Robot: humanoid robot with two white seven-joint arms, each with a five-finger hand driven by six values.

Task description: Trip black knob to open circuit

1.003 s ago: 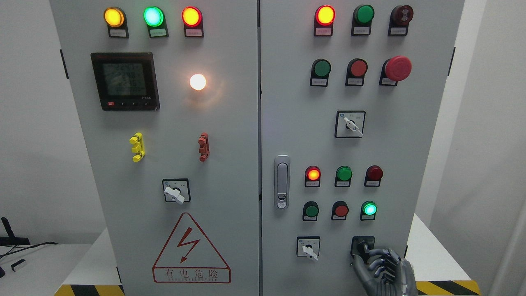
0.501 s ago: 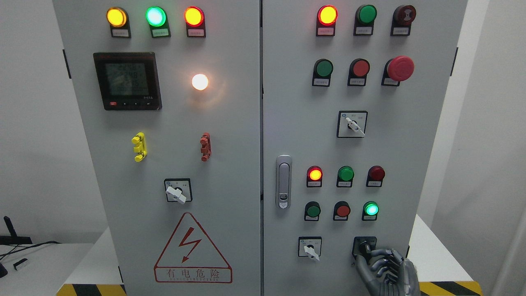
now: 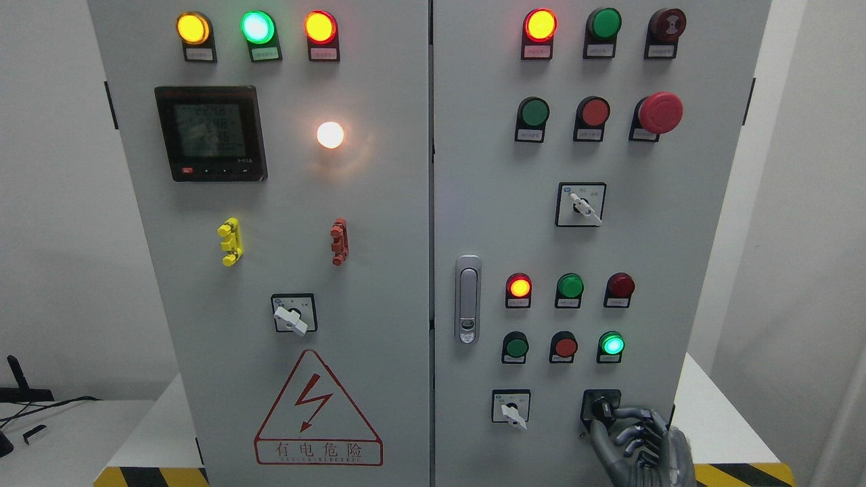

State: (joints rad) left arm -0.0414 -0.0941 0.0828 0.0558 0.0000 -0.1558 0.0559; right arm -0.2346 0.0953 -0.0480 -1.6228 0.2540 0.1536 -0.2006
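Black knob [image 3: 599,408] beside white selector switch [image 3: 511,410]

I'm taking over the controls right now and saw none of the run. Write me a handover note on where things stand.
Right hand: at the black knob, low on the right door of the cabinet, fingers curled around it from the right; a firm grip cannot be confirmed.
Left hand: not in view.
Done: the reach to the knob.
Left: turn the knob to trip the circuit, then let go. The green lamp just above it is lit, as is the red lamp higher left, so nothing shows a trip.
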